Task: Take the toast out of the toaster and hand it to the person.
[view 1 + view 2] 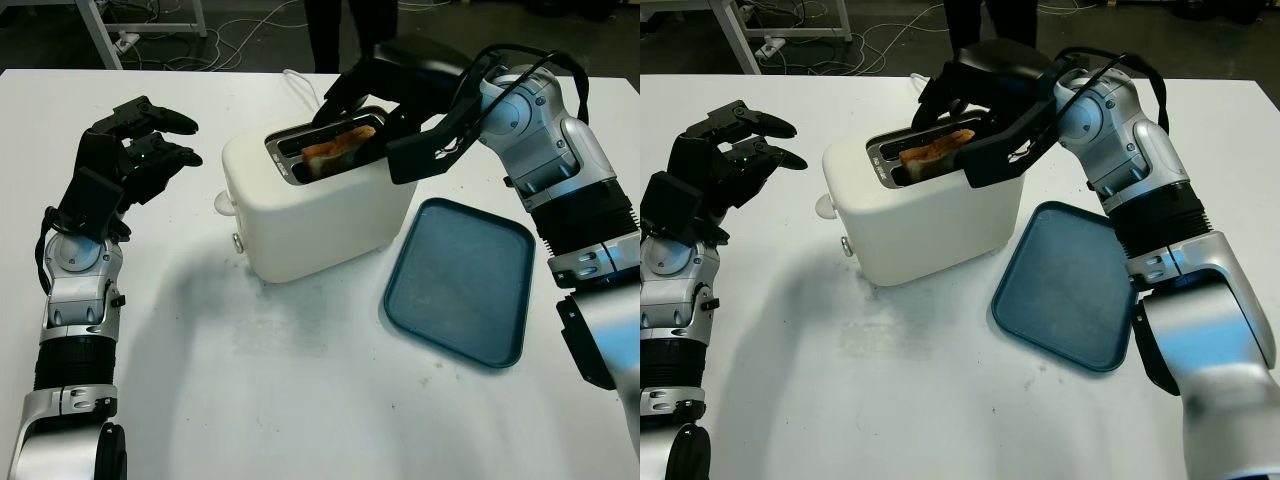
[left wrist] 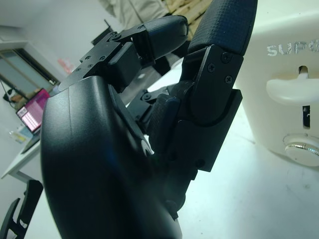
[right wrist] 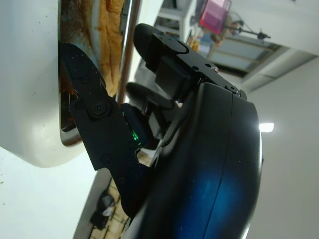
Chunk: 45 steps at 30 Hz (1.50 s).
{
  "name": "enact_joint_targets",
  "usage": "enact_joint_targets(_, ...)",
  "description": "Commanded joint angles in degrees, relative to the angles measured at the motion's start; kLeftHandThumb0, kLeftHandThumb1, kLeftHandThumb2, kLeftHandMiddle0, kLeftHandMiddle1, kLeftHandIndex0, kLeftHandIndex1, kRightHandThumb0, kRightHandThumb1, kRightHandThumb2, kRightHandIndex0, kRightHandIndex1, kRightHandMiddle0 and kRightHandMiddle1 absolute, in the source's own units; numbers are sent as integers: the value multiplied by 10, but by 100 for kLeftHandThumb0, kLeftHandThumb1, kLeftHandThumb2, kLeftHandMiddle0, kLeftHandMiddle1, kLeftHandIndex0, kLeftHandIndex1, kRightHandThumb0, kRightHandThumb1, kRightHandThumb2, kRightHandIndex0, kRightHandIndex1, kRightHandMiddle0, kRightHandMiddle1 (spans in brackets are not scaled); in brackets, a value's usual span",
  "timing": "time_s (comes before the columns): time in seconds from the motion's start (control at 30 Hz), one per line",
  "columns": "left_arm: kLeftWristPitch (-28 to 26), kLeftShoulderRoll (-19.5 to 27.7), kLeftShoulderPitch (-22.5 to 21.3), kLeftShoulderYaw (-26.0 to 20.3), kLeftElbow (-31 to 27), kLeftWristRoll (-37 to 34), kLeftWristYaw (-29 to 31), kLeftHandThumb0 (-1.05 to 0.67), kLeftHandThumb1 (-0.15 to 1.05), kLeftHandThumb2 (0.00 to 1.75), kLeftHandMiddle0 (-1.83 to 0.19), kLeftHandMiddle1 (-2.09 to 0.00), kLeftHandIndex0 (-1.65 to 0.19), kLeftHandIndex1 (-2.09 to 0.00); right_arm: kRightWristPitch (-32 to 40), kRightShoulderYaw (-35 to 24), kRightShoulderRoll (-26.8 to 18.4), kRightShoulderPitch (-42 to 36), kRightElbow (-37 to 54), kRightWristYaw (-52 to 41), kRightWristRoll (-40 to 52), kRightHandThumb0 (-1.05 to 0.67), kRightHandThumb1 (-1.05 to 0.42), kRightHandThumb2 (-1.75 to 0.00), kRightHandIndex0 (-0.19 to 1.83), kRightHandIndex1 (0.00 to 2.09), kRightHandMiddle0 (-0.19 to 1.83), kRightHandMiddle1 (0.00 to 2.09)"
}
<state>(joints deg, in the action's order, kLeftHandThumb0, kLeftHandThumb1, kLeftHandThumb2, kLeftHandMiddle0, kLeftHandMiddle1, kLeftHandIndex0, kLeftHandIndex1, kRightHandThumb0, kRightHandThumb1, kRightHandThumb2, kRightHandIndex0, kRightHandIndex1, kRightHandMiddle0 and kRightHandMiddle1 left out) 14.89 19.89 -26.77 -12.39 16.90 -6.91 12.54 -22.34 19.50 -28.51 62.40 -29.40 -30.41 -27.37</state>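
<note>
The toast (image 1: 338,148) stands in the slot of the cream toaster (image 1: 320,215), its top edge poking above the rim. The right hand (image 1: 372,110) reaches over that slot, fingers wide around the slice, not yet clamped. It should pinch the exposed edge squarely and lift straight up. The left hand (image 1: 140,145) hovers open beside the toaster.

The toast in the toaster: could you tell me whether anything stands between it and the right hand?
Nothing visible does. The right hand is over the toaster slot, its fingers around the toast sticking up from it. The tray lies aside.
</note>
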Motion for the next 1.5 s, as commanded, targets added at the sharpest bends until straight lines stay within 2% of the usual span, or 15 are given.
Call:
enact_joint_targets(0.0, -5, -2, 7, -1, -7, -1, -4, -105, 92, 6, -89, -88, -73, -93, -16, 7, 9, -14, -2, -9, 11, -50, -60, 0, 62, 72, 92, 2)
enact_joint_targets(0.3, -5, -2, 7, -1, -8, -1, -4, -105, 92, 6, -88, -89, -73, -94, 2, 11, 10, -17, 17, -54, 24, -45, -61, 0, 64, 72, 90, 1)
enact_joint_targets(0.43, 3, -1, 5, -1, -2, -1, -2, -105, 92, 7, -88, -90, -72, -94, 4, 14, 9, -19, 24, -66, 22, -43, -62, 0, 73, 78, 98, 5)
enact_joint_targets(0.63, -14, -4, 7, -2, -12, -5, -5, -105, 92, 5, -89, -90, -74, -94, 34, 20, 8, -19, 39, -81, 10, -34, -66, -1, 88, 121, 121, 23)
enact_joint_targets(0.67, -13, -3, 7, -2, -13, -4, -5, -105, 92, 5, -89, -89, -74, -94, 34, 23, 6, -19, 40, -80, 5, -33, -67, -1, 90, 131, 122, 29)
enact_joint_targets(0.7, -13, -3, 8, -2, -13, -3, -5, -105, 92, 5, -89, -89, -74, -94, 33, 25, 4, -19, 40, -78, 1, -34, -68, 0, 94, 142, 118, 50)
enact_joint_targets(0.8, -12, -3, 8, -2, -13, -4, -4, -105, 92, 5, -88, -89, -73, -94, 29, 32, 0, -18, 37, -76, -9, -34, -69, 0, 103, 155, 105, 95)
enact_joint_targets(0.93, -2, -3, 6, -2, -5, -4, -1, -105, 92, 6, -88, -89, -73, -93, -13, 35, -6, -18, 20, -33, -28, -49, -73, -1, 112, 163, 108, 113)
enact_joint_targets(1.0, -3, -4, 6, -2, -5, -6, -1, -105, 92, 5, -89, -89, -73, -93, -25, 36, -8, -18, 15, -13, -36, -57, -79, -1, 114, 170, 108, 131)
enact_joint_targets(1.07, -4, -4, 6, -3, -5, -6, -1, -105, 92, 5, -89, -89, -73, -93, -32, 40, -12, -17, 12, 1, -49, -59, -82, -1, 115, 173, 109, 142)
enact_joint_targets(1.13, -1, -4, 6, -2, -4, -6, 0, -105, 92, 5, -89, -88, -73, -92, -39, 45, -16, -16, 12, 15, -62, -58, -89, -2, 116, 160, 109, 130)
enact_joint_targets(1.2, -3, -4, 6, -2, -5, -6, 0, -105, 92, 5, -89, -88, -73, -92, -49, 44, -16, -17, 8, 34, -66, -55, -91, -4, 118, 158, 110, 128)
enact_joint_targets(1.27, -8, -5, 6, -3, -7, -7, -1, -105, 92, 5, -89, -88, -74, -92, -55, 42, -15, -18, 4, 50, -69, -51, -92, -13, 118, 171, 100, 160)
enact_joint_targets(1.3, -9, -4, 6, -3, -7, -7, -1, -105, 92, 4, -90, -88, -74, -92, -60, 42, -14, -18, 0, 61, -71, -50, -92, -15, 118, 173, 98, 167)
enact_joint_targets(1.47, -7, -3, 6, -1, -8, -2, -3, -105, 92, 5, -89, -88, -74, -92, -83, 33, -16, -4, -24, 111, -80, -49, -92, -26, 113, 174, 86, 174)
